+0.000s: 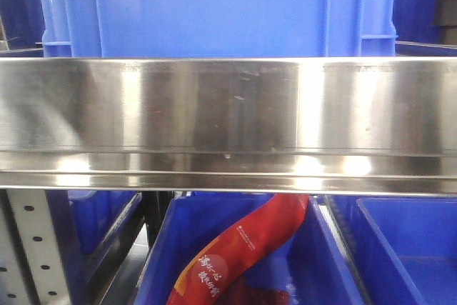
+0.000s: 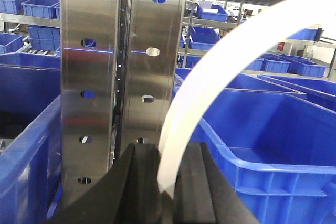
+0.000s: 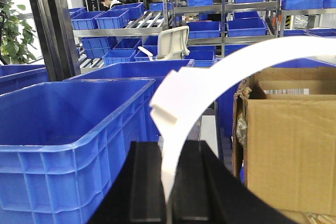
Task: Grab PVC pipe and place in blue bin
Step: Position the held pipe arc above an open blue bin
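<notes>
A large blue plastic bin [image 2: 273,166] sits right of a perforated steel upright [image 2: 89,103]. A second blue bin [image 3: 63,145] stands beside a brown cardboard box [image 3: 294,150]. The slim white arc-bent PVC pipe [image 2: 210,77] [image 3: 210,82] curves above them, pinched in the left pincer [image 2: 169,156] and in the right pincer [image 3: 169,148].

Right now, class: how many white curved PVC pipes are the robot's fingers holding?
2: one PVC pipe clamped in the left fingers, one notched PVC pipe in the right fingers. They may be one piece's ends.

White PVC pipe [image 2: 220,61], blue bin [image 2: 283,192], brown cardboard box [image 3: 289,145]
</notes>
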Controlling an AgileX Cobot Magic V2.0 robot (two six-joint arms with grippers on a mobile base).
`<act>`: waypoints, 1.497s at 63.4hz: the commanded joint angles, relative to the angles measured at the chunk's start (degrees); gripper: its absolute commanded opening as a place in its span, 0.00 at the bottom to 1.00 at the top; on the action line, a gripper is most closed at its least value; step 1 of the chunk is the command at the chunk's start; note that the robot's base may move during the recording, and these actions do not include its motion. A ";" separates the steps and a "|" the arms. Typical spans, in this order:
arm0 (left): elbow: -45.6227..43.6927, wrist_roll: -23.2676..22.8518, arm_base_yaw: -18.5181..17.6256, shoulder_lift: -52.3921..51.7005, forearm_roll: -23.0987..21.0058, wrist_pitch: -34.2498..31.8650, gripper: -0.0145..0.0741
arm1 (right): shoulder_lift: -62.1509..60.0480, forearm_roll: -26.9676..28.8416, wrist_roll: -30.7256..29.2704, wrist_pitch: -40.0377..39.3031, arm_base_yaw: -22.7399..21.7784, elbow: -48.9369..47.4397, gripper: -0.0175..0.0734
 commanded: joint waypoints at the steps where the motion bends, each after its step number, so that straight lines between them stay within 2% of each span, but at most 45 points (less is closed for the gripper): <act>1: -0.24 -0.44 0.16 -0.28 -0.02 -1.59 0.04 | -0.35 -0.54 -0.34 -1.56 0.04 -0.16 0.01; 58: -0.24 -0.44 0.16 -0.28 -0.02 -1.59 0.04 | -0.37 -0.54 -0.34 -4.11 0.04 -0.16 0.01; 70: -0.36 -0.34 0.05 0.30 -0.56 -1.22 0.04 | -0.14 2.12 -0.34 -3.92 0.04 -0.16 0.01; 78: -2.84 0.86 -2.84 0.78 -0.56 -1.09 0.04 | 1.86 8.58 -0.34 -5.87 0.14 -0.45 0.01; 82: -4.54 3.35 -5.12 1.52 -0.56 -0.95 0.04 | 3.57 9.42 -1.12 -5.48 0.56 -1.54 0.01; 87: -6.57 6.32 -9.16 3.10 -0.56 -0.69 0.04 | 6.92 10.42 -4.78 -4.23 1.94 -3.62 0.01; 95: -10.74 7.16 -16.57 8.29 -0.56 -0.26 0.04 | 13.66 10.85 -11.36 -3.33 6.46 -9.01 0.01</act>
